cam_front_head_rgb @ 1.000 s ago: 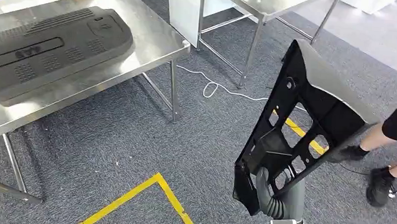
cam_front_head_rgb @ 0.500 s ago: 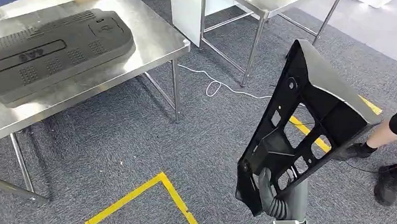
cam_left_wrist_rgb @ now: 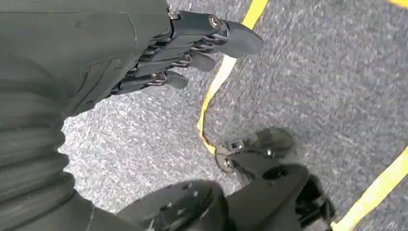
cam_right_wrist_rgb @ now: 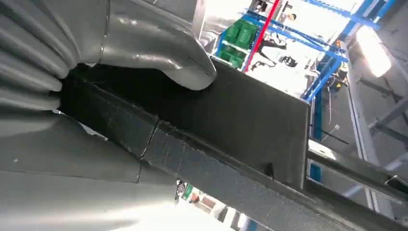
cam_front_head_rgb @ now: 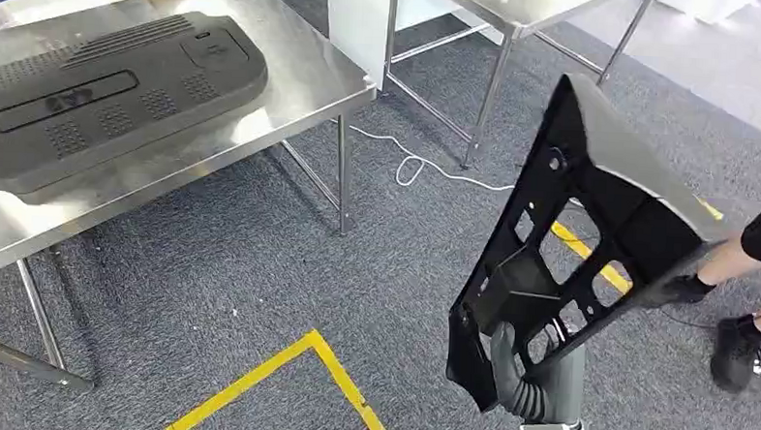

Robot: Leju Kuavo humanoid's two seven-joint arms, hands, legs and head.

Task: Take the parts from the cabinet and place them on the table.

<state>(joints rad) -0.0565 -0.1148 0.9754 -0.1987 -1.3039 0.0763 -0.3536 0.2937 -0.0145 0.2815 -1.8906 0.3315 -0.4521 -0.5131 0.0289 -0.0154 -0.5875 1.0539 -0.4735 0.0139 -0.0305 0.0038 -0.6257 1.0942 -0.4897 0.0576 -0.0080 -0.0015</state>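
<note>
Head view: right hand (cam_front_head_rgb: pixel 517 376) gripped the black framed part (cam_front_head_rgb: pixel 589 234) at its lower end, part tilted up over carpet, well apart from the steel table (cam_front_head_rgb: pixel 305 86) w/ a grey panel (cam_front_head_rgb: pixel 111 92).
Left wrist: left hand (cam_left_wrist_rgb: pixel 192 43) held nothing, fingers loosely extended.
Right wrist: thumb (cam_right_wrist_rgb: pixel 159 53) pressed on part's edge.

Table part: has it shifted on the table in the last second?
No. The part keeps its place against the table corner; the whole head view slid slightly right, so the camera moved, not the part.

Left hand (cam_left_wrist_rgb: pixel 159 57): grey ribbed cover, dark fingers, silver screws. Right hand (cam_front_head_rgb: pixel 524 381): grey.
</note>
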